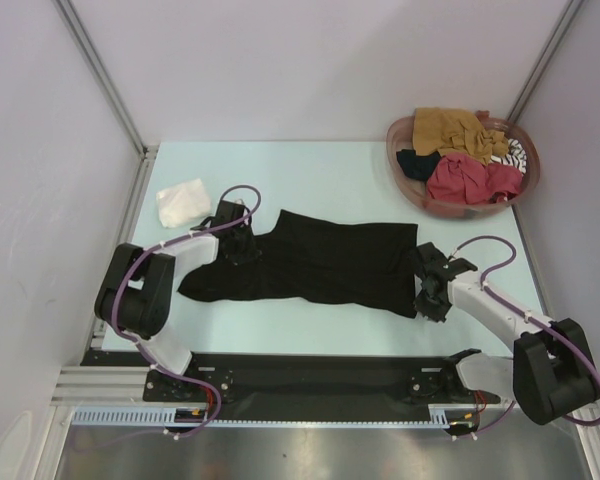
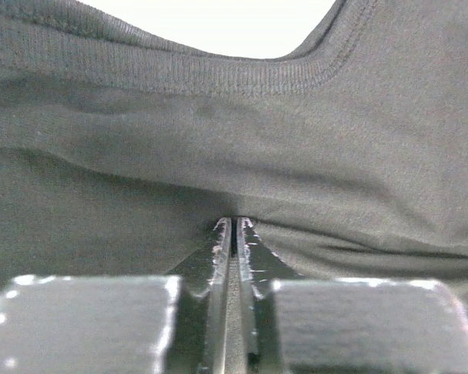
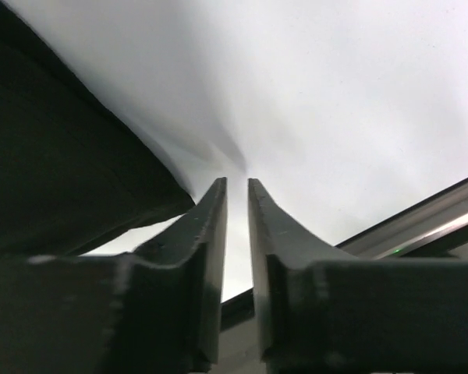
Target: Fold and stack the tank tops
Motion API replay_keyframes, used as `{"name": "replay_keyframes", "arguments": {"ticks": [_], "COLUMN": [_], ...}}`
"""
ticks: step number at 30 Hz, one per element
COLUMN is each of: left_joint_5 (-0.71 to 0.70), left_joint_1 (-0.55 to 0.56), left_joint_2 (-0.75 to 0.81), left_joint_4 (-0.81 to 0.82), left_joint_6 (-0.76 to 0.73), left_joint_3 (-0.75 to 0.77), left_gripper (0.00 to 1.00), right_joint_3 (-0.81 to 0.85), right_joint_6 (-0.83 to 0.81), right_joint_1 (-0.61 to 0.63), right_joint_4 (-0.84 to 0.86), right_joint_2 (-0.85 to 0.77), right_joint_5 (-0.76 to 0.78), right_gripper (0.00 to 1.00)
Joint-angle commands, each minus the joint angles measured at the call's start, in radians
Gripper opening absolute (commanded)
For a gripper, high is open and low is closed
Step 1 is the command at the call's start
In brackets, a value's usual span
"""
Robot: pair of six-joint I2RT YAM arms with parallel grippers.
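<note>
Basket (image 1: 450, 209) of tank tops (image 1: 458, 178); left gripper (image 2: 232, 227) pinching black top (image 1: 330, 262), right gripper (image 3: 236, 185) barely parted

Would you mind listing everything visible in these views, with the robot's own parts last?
black tank top: 1, black, spread mid-table
white tank top: 1, white, table's far left
basket: 1, reddish-brown, far right corner
mustard tank top: 1, mustard-brown, atop basket pile
red tank top: 1, red, basket front
striped tank top: 1, black-and-white, basket right
black garment: 1, black, basket left
table: 1, pale green, under everything
left gripper: 1, black, shut on black tank top
right gripper: 1, black, by the top's right edge, narrowly open, empty
</note>
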State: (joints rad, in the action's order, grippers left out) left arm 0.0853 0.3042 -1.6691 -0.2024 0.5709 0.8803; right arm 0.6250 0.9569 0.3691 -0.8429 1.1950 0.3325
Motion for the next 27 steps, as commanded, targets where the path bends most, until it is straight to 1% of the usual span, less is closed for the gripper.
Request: {"name": "replay_keyframes", "arguments": {"ticks": [1, 2, 3, 4, 5, 7, 8, 9, 13, 14, 17, 20, 23, 24, 26, 27], "left_joint_5": [-0.002, -0.002, -0.015, -0.024, -0.028, -0.044, -0.048, -0.055, -0.082, -0.125, -0.168, -0.157, -0.134, -0.133, -0.134, -0.118], "left_joint_1": [-0.005, -0.005, -0.005, -0.005, -0.004, -0.005, -0.005, -0.005, -0.005, -0.005, -0.005, -0.005, -0.005, -0.005, -0.005, -0.005], "left_joint_2": [0.012, 0.026, 0.037, 0.048, 0.074, 0.100, 0.120, 0.129, 0.169, 0.173, 0.209, 0.226, 0.158, 0.131, 0.053, 0.027], "left_joint_4": [0.043, 0.046, 0.043, 0.034, 0.029, 0.015, 0.008, 0.000, -0.054, -0.064, -0.088, -0.032, 0.004, -0.002, -0.018, -0.017], "left_joint_6": [-0.013, -0.013, -0.014, -0.014, -0.016, -0.017, -0.020, -0.020, -0.034, -0.037, -0.046, -0.058, -0.103, -0.121, -0.137, -0.149], "left_joint_3": [0.008, 0.000, -0.007, -0.009, -0.012, -0.017, -0.015, -0.009, 0.009, 0.014, 0.028, 0.032, 0.087, 0.151, 0.219, 0.279], "left_gripper": [0.12, 0.23, 0.26, 0.29, 0.36, 0.41, 0.45, 0.46, 0.52, 0.56, 0.76, 0.80, 0.78, 0.77, 0.77, 0.77], "right_joint_3": [0.001, 0.008, 0.008, 0.012, 0.013, 0.015, 0.018, 0.018, 0.059, 0.070, 0.094, 0.105, 0.113, 0.111, 0.104, 0.101], "right_joint_6": [0.000, -0.004, -0.012, -0.038, -0.056, -0.098, -0.145, -0.183, -0.276, -0.282, -0.340, -0.377, -0.409, -0.421, -0.451, -0.472], "right_joint_1": [-0.009, -0.010, -0.012, -0.018, -0.024, -0.041, -0.062, -0.071, -0.116, -0.119, -0.124, -0.131, -0.133, -0.131, -0.131, -0.130], "right_joint_4": [-0.016, -0.015, -0.007, 0.002, 0.043, 0.093, 0.147, 0.190, 0.307, 0.335, 0.416, 0.480, 0.545, 0.563, 0.614, 0.631], "right_joint_2": [0.003, 0.000, -0.006, -0.023, -0.032, -0.058, -0.061, -0.066, -0.061, -0.061, -0.075, -0.084, -0.071, -0.064, -0.055, -0.055], "right_joint_5": [0.028, 0.028, 0.025, 0.020, 0.013, -0.022, -0.033, -0.090, -0.139, -0.133, -0.131, -0.128, -0.125, -0.121, -0.102, -0.102], "right_gripper": [0.24, 0.27, 0.32, 0.34, 0.34, 0.33, 0.32, 0.31, 0.29, 0.29, 0.31, 0.34, 0.35, 0.37, 0.41, 0.41]}}
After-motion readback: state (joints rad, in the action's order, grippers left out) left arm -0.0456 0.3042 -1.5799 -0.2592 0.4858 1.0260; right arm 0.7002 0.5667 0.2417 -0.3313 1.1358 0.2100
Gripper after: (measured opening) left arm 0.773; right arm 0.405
